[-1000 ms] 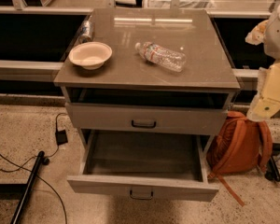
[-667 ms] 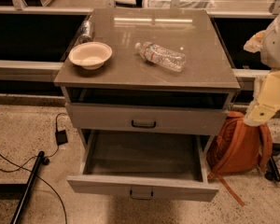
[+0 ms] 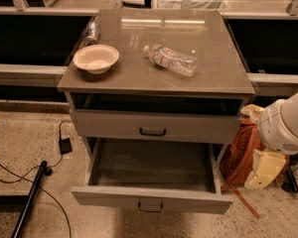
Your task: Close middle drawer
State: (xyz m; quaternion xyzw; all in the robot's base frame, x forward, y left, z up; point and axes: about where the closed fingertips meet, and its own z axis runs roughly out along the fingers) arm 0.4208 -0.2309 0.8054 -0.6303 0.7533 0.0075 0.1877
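The middle drawer (image 3: 151, 198) is pulled far out of the grey cabinet; its flat front carries a small dark bar handle (image 3: 150, 206) and its grey tray inside is empty. Above it, the top drawer (image 3: 154, 126) stands slightly out. The lowest drawer is the open one. My arm's white link (image 3: 285, 125) and a cream part (image 3: 263, 169) hang at the right edge, to the right of the open drawer and apart from it. My gripper itself is in view.
On the cabinet top (image 3: 213, 73) lie a cream bowl (image 3: 96, 58), a plastic water bottle (image 3: 170, 60) on its side and a can (image 3: 92, 32). An orange bag (image 3: 241, 152) sits right of the cabinet. Cables (image 3: 64, 145) and a dark pole (image 3: 30, 197) are on the floor at the left.
My arm has moved down along the right edge, from beside the cabinet top to beside the drawers. The drawers and the objects on top have not moved.
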